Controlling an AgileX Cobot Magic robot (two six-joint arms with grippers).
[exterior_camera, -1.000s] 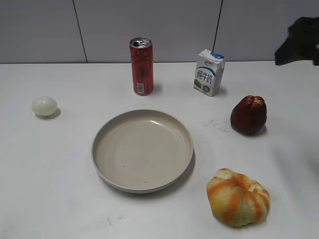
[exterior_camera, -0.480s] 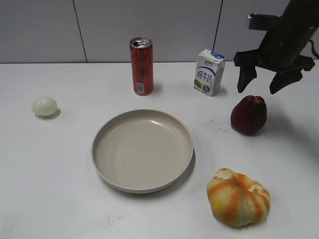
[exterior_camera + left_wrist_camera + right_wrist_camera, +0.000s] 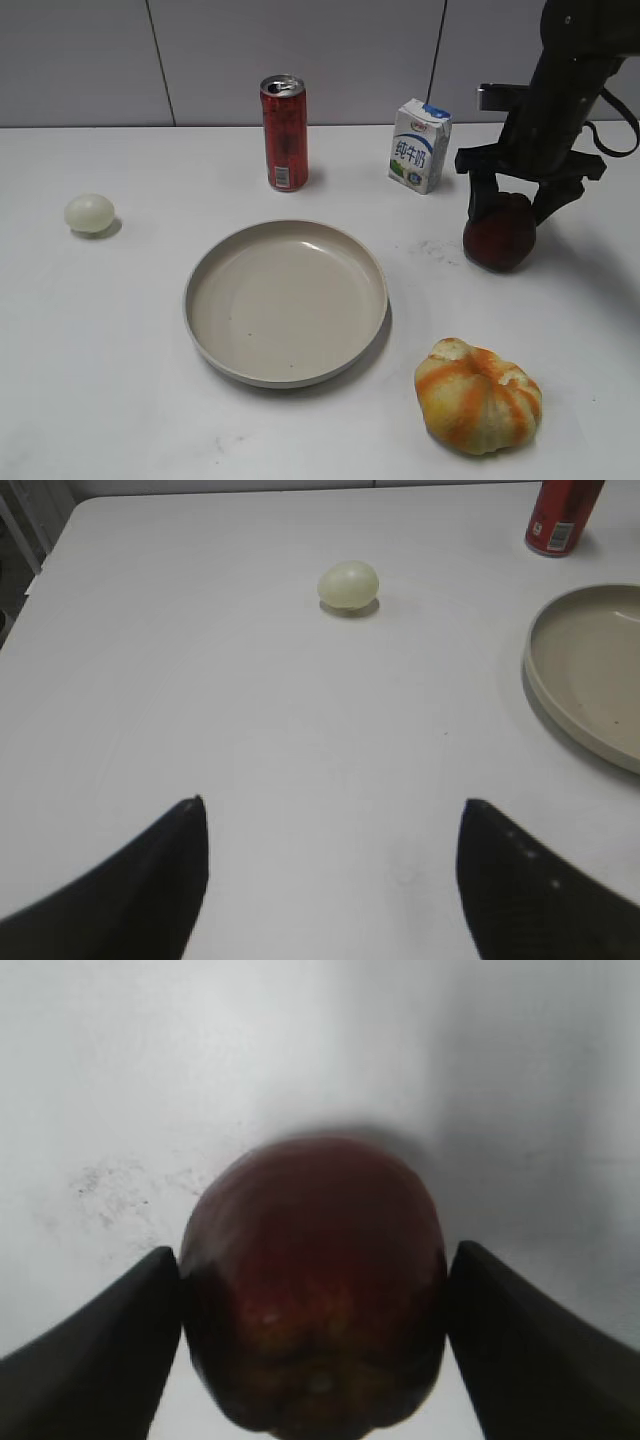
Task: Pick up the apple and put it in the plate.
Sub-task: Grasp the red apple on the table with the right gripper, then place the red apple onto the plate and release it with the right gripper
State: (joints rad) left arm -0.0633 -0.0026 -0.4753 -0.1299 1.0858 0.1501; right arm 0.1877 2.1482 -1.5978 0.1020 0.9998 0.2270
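Note:
The dark red apple (image 3: 499,245) stands on the white table at the right, and it fills the right wrist view (image 3: 315,1310). My right gripper (image 3: 510,213) has come down over it. Its two black fingers (image 3: 315,1253) are open, one on each side of the apple, close to or just touching its skin. The apple still rests on the table. The beige plate (image 3: 192,300) lies empty at the middle, left of the apple; its rim also shows in the left wrist view (image 3: 545,695). My left gripper (image 3: 332,805) is open and empty over bare table, out of the exterior view.
A red can (image 3: 284,133) and a small milk carton (image 3: 419,145) stand at the back. A pale egg-like ball (image 3: 89,213) lies at the left. An orange-and-cream striped pumpkin-like fruit (image 3: 478,395) sits at the front right, below the apple.
My right arm came in from the upper right and dropped, so the open fingers now straddle the apple. The apple and all other things have not moved.

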